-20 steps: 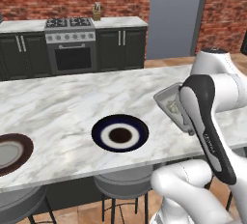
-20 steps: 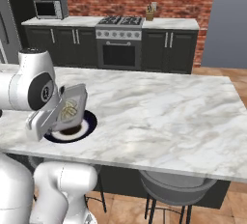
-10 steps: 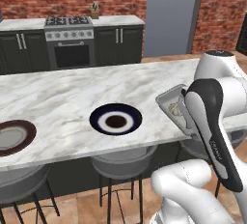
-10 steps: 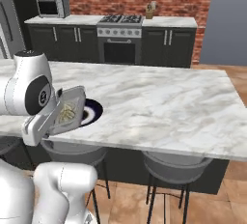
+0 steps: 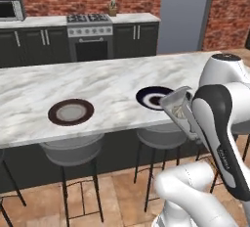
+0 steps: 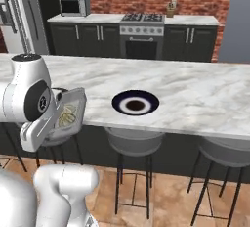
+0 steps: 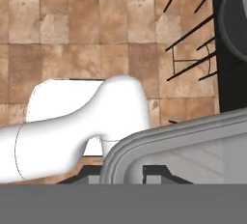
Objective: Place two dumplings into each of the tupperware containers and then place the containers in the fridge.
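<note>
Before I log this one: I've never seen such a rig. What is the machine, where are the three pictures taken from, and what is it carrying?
It is a white robot arm on a driving base in a rendered kitchen. Two pictures come from cameras on the base, behind the arm to its left and right; the third looks along the hand, down at the tiled floor. The gripper, shut, carries a shallow translucent grey plastic container, tilted on edge off the counter; pale yellowish dumplings show through it in the right base view. In the hand view the container's rim curves across the bottom. On the long white marble counter lie a round dark-blue-rimmed plate and a round brown-rimmed plate. Bar stools stand below.
</note>
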Tool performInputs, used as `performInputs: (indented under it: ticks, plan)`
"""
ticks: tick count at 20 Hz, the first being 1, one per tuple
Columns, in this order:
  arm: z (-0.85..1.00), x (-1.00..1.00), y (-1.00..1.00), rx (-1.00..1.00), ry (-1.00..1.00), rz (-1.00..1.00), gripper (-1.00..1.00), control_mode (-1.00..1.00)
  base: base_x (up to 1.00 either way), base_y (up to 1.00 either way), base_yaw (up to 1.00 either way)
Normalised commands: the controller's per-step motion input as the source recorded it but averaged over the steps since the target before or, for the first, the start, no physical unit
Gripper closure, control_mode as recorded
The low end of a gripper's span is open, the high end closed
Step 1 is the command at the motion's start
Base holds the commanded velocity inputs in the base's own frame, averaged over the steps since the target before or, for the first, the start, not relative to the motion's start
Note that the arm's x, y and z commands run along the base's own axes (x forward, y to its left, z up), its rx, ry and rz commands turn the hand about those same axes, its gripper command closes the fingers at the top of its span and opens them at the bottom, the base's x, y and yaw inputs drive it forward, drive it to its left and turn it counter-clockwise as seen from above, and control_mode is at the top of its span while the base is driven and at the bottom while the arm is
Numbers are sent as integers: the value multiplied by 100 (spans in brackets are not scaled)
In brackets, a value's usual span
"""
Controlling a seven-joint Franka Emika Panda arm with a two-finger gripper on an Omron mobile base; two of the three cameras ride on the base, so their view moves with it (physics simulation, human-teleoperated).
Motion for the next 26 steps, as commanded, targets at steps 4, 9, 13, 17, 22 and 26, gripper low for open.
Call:
performInputs:
  ticks: [4,9,13,17,22,26]
  plan:
    - [0,0,0,0,0,0,100,100,-9,100,0]
    - [0,0,0,0,0,0,100,100,-3,100,0]
    - [0,0,0,0,0,0,100,100,-1,100,0]
    - [0,0,0,0,0,0,100,100,0,100,3]
    - [0,0,0,0,0,0,100,100,0,100,0]
    - [0,0,0,0,0,0,100,100,0,100,0]
